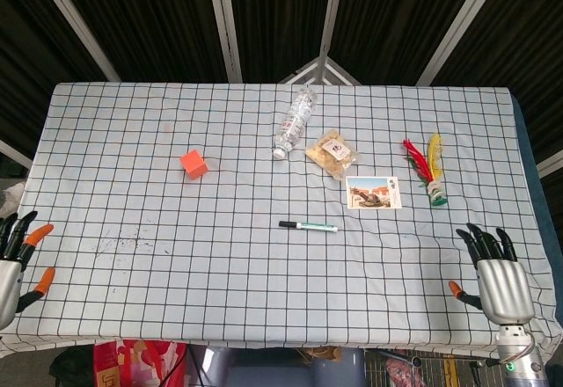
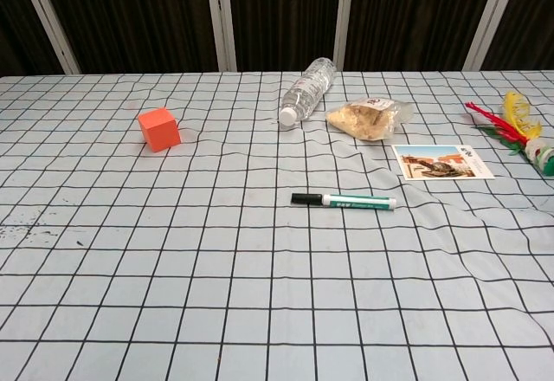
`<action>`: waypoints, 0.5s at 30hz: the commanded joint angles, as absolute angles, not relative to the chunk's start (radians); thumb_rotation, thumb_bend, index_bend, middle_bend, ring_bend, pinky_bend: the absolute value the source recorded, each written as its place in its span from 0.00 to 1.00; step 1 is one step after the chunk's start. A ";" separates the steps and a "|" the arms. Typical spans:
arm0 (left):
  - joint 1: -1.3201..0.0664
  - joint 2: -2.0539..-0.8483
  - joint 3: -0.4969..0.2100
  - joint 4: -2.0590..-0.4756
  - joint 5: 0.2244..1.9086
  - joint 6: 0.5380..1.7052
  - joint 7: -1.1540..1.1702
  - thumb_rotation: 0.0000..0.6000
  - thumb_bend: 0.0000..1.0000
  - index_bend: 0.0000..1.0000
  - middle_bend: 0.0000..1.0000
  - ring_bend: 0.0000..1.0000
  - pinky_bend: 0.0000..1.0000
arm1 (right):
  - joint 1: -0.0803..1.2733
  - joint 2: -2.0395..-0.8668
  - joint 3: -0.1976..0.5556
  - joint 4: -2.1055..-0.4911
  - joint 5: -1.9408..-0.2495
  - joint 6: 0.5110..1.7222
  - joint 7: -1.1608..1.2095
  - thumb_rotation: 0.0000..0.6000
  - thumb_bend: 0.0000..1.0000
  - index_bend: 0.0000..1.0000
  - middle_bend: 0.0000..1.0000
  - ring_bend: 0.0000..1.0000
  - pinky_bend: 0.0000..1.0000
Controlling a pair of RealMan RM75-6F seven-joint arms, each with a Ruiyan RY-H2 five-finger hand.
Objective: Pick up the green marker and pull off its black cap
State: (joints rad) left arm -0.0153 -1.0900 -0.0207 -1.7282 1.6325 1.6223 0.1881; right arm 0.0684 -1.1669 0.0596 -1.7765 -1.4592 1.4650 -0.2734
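From the head view, the green marker [image 1: 309, 226] lies flat near the middle of the table [image 1: 106, 141], its black cap [image 1: 288, 224] pointing to 9 o'clock and the barrel running toward 3 o'clock. The left hand [image 1: 16, 264] sits at the table's 8 o'clock corner and the right hand [image 1: 495, 274] at the 4 o'clock corner; both hold nothing, with fingers spread apart. Both are well apart from the marker, so the step in hand looks like the reach. A sound approach: bring the right hand down over the white-and-green barrel, pinch it across its width, lift it level, and leave the cap end free for the left hand to pull straight out along the marker's axis.

From the chest view neither hand shows. The marker [image 2: 344, 200] lies at centre with its cap [image 2: 305, 198] again at 9 o'clock. Green print runs along the barrel but is too small to read. The snack bag [image 2: 363, 118] at 12 o'clock carries a rectangular label, illegible; the water bottle [image 2: 308, 89] beside it has a clear body with no legible writing. The postcard [image 2: 442, 161] at 2 o'clock bears a small mark in its corner, unreadable.
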 commanded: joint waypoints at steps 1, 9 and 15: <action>-0.018 -1.082 -0.010 -1.733 1.647 1.618 0.168 1.00 0.47 0.20 0.05 0.00 0.00 | 0.069 -1.167 0.057 -1.774 -1.455 1.459 -0.270 1.00 0.19 0.17 0.13 0.17 0.09; -0.019 -1.077 -0.001 -1.743 1.658 1.609 0.177 1.00 0.47 0.20 0.04 0.00 0.00 | 0.069 -1.164 0.060 -1.782 -1.462 1.468 -0.263 1.00 0.19 0.17 0.13 0.17 0.09; -0.008 -1.050 -0.011 -1.748 1.642 1.630 0.158 1.00 0.47 0.20 0.04 0.00 0.00 | 0.066 -1.164 0.061 -1.781 -1.458 1.474 -0.247 1.00 0.19 0.17 0.13 0.17 0.09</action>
